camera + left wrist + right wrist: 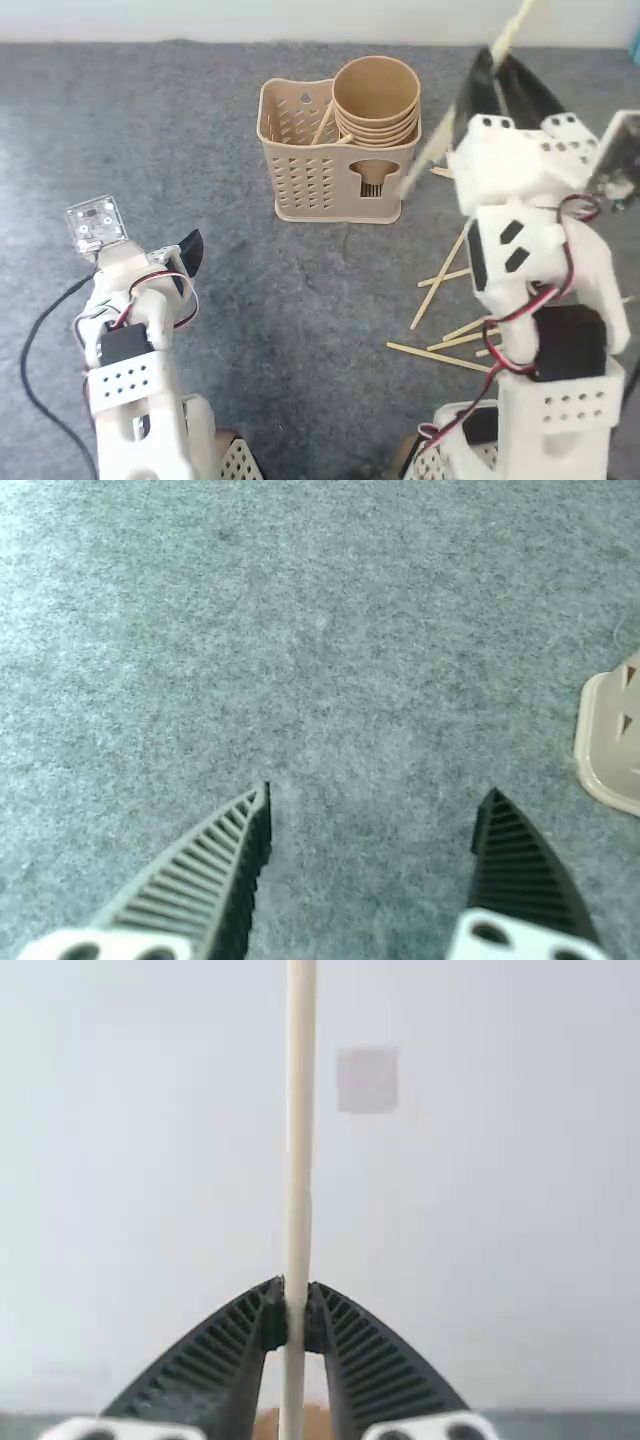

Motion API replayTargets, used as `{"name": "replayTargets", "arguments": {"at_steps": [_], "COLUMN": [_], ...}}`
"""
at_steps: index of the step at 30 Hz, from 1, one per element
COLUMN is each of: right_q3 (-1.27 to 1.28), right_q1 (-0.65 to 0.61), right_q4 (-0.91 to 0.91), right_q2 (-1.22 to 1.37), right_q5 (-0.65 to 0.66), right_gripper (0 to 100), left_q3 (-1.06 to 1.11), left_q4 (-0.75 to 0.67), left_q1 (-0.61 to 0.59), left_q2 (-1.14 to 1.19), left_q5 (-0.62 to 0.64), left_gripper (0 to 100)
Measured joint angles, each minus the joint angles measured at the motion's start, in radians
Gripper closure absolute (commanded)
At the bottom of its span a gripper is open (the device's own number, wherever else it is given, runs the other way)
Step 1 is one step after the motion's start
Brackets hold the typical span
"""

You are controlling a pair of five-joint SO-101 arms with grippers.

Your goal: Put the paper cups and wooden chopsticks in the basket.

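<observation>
A beige slotted basket [300, 160] stands at the back middle of the grey carpet, with a stack of brown paper cups [377, 98] and a chopstick [324, 123] inside it. My right gripper [291, 1310] is raised high to the right of the basket, shut on one wooden chopstick [299, 1140] that runs straight through its fingers; the held chopstick [512, 32] slants up past the gripper [492, 68] in the high view. Several loose chopsticks [440, 350] lie on the carpet by the right arm. My left gripper [370, 820] hangs open above bare carpet at the front left.
A corner of the basket [612, 750] shows in the left wrist view. The grey carpet [290, 310] lies open between the two arms. A black cable [30, 370] loops by the left arm's base.
</observation>
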Motion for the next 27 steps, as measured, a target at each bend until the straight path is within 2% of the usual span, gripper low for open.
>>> {"name": "replayTargets", "arguments": {"at_steps": [8, 16, 27], "right_q3": [0.000, 0.000, 0.000], "right_q1": [-0.137, -0.189, -0.198], "right_q4": [-0.342, -0.678, -0.807], "right_q2": [0.034, 0.322, 0.632], "right_q5": [-0.058, -0.058, 0.028], "right_gripper": [99.1, 99.0, 98.9], "left_q3": [0.000, 0.000, 0.000], "left_q4": [0.000, 0.000, 0.000], "left_q1": [0.000, 0.000, 0.000], "left_q2": [0.000, 0.000, 0.000], "left_q5": [0.000, 0.000, 0.000], "left_gripper": [69, 69, 69]}}
